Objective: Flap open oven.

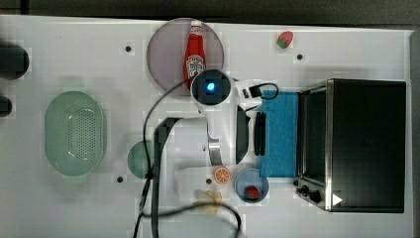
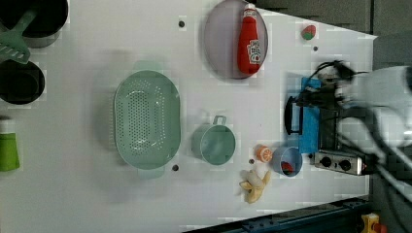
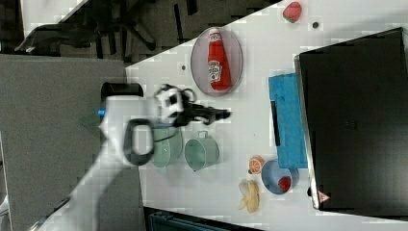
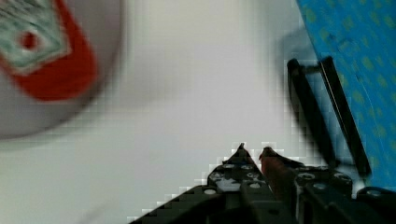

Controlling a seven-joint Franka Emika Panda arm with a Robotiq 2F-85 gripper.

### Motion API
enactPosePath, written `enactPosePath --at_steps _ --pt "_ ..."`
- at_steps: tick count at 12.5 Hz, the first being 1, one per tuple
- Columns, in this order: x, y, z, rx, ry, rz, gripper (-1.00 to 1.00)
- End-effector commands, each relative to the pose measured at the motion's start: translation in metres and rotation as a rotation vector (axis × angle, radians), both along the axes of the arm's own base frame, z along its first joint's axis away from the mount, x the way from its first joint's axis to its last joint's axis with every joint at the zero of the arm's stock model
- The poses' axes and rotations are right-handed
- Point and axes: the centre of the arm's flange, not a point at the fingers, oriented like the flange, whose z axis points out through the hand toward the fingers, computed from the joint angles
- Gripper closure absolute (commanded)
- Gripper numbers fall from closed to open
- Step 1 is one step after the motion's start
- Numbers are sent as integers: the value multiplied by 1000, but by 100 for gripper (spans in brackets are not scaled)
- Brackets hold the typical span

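On the white tabletop (image 1: 74, 208), far toward the top view's left of the gripper, a pale green perforated oval colander (image 1: 75, 133) sits alone. Nearer the gripper, a small green mug with a side handle (image 2: 214, 143) stands partly under the white arm (image 1: 198, 148) in the top view. Up-left of the gripper in the top view, a red ketchup bottle (image 1: 195, 54) lies on a round grey-purple plate (image 1: 163, 54).

The gripper (image 4: 252, 151): black fingers (image 4: 273, 161) drawn close, tips nearly touching, only a thin gap between them, nothing held. It hangs above bare tabletop, just beside the oven door's dark bar handle (image 4: 322, 112) but not touching it.

Below the gripper in the top view: an orange half, cut face up (image 1: 222, 174), a peeled yellow banana (image 1: 210, 198), and a small blue bowl (image 1: 242, 183) holding a red strawberry (image 1: 252, 192).

To the top view's right of the gripper, the large boxy toaster oven with black top and silver metal frame (image 1: 369, 144) stands at the tabletop's edge. Its blue-tinted glass door (image 1: 280, 134) lies flapped down flat, handle end toward the gripper. Small black knobs (image 1: 307, 191) sit at the frame's lower corner in the top view. A second strawberry (image 1: 285, 38) lies well apart, near the far edge.
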Motion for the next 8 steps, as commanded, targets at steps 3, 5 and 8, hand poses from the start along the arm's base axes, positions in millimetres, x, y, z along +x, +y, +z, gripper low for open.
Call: enactPosePath --at_steps 3,5,8 --pt "10 0 180 156 -67 -282 65" --pt "8 2 230 160 -76 -353 65" --pt "1 1 271 166 -84 -376 65"
